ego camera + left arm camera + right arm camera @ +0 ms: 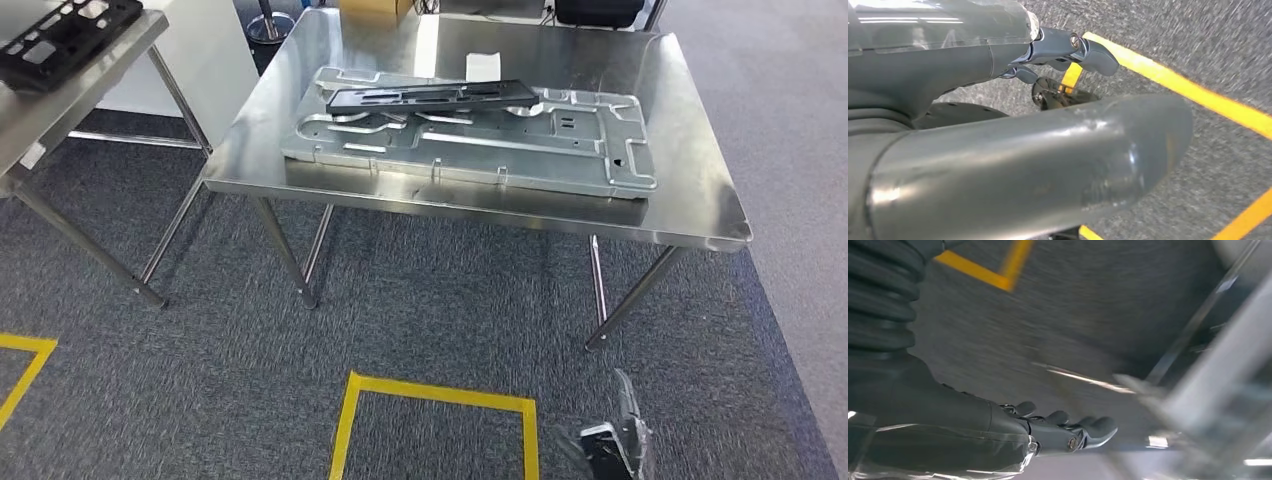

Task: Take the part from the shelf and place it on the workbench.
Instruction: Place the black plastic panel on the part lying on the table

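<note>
A long black plastic part (430, 96) lies on a large silver sheet-metal panel (480, 150) on the steel workbench (690, 200) ahead. Another black part (60, 35) rests on the steel table (70, 95) at the far left. My right hand (612, 440) hangs low at the bottom right, above the carpet. In the right wrist view that hand (998, 430) holds nothing and its fingers (1093, 427) are stretched out. My left hand (998, 60) hangs over the carpet, fingers (1088, 50) apart from the thumb (1048, 160), with nothing in it.
Yellow tape (437, 395) marks a square on the grey carpet in front of the workbench, with another corner (25, 360) at the left. A cardboard box (375, 8) and a white sheet (482, 64) sit at the workbench's far side. Blurred table legs (1193, 325) pass the right hand.
</note>
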